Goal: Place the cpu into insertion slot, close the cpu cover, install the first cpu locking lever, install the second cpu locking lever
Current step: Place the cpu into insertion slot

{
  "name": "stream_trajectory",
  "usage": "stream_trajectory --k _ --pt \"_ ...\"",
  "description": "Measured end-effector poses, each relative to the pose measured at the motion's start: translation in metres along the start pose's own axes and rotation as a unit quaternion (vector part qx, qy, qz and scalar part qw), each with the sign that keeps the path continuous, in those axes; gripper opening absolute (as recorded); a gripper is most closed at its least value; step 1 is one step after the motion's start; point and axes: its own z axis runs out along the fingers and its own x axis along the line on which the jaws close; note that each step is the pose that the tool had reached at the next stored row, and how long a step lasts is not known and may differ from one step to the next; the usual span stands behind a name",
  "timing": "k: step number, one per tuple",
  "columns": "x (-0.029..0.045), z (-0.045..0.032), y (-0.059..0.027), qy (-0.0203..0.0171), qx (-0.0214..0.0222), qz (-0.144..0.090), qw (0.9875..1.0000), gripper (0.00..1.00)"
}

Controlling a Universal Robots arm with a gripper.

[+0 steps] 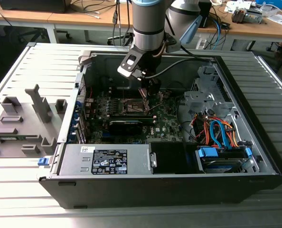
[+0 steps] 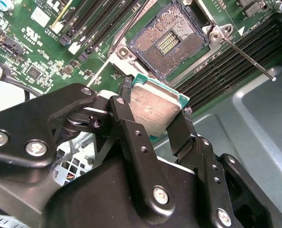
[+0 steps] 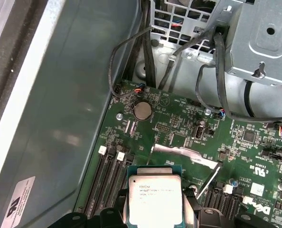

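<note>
Cpu (image 2: 156, 103), grey metal top showing in both wrist views, was clamped by two opposite edges in the closed jaws, held off the board just beside the insertion slot (image 2: 172, 42) and not touching it. The slot lay uncovered, dark pin field bare, with a thin locking lever (image 2: 249, 58) angled clear of it on the green motherboard (image 2: 34, 50). This sat inside the open computer case (image 1: 179, 186) on the slatted worktop (image 1: 17, 194). Step judged: the first one, placing the cpu, nothing seated yet; it calls for squaring the chip over the slot and lowering it flat.
</note>
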Motion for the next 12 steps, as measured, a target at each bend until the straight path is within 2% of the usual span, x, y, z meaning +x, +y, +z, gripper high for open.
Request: stream_trajectory --k 12 --pt "0.0000 0.0000 0.0000 -0.0013 -0.0003 0.014 0.9999 0.54"
